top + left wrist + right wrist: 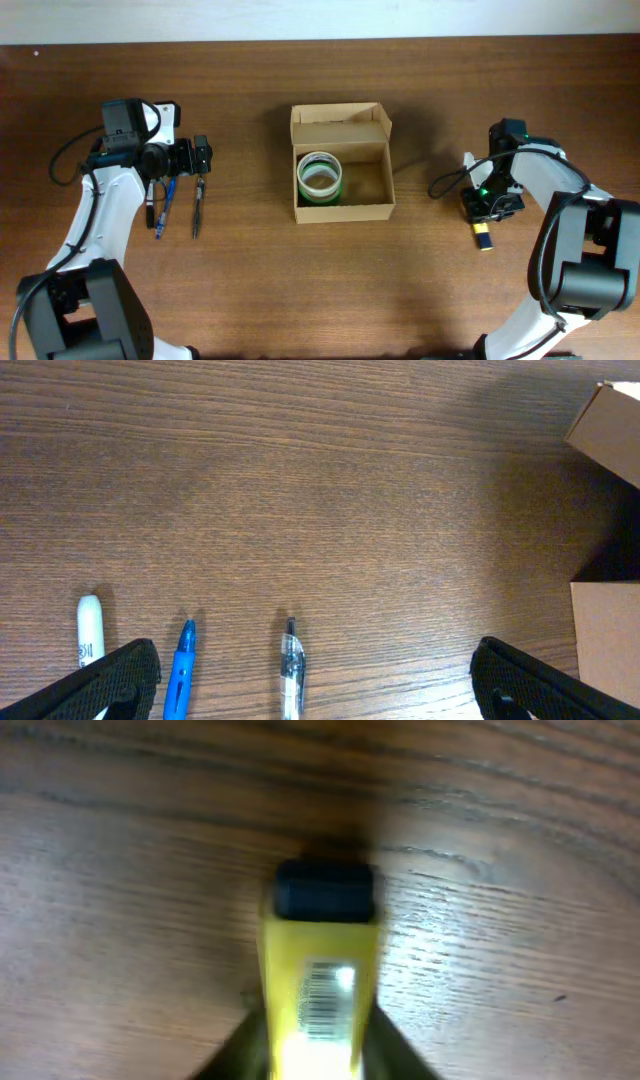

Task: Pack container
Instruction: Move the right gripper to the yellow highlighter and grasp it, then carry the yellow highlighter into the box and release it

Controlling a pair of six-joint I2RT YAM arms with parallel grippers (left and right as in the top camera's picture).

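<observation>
The container [385, 175] is a small tan cardboard box, open, flap lid standing at its far side, in the table's middle. A green and white tape roll [320, 178] lies in its left half. My left gripper [200, 157] is open, above several pens: a white marker [89, 632], a blue pen [183, 665] and a clear pen [291, 672]. The box's edge shows at the right of the left wrist view [608, 635]. My right gripper [485, 222] is shut on a yellow marker with a black cap [322, 965], low at the table on the right.
The pens lie side by side left of the box [160, 210]. A black cable [445, 182] loops near the right arm. Bare wood lies between box and both arms.
</observation>
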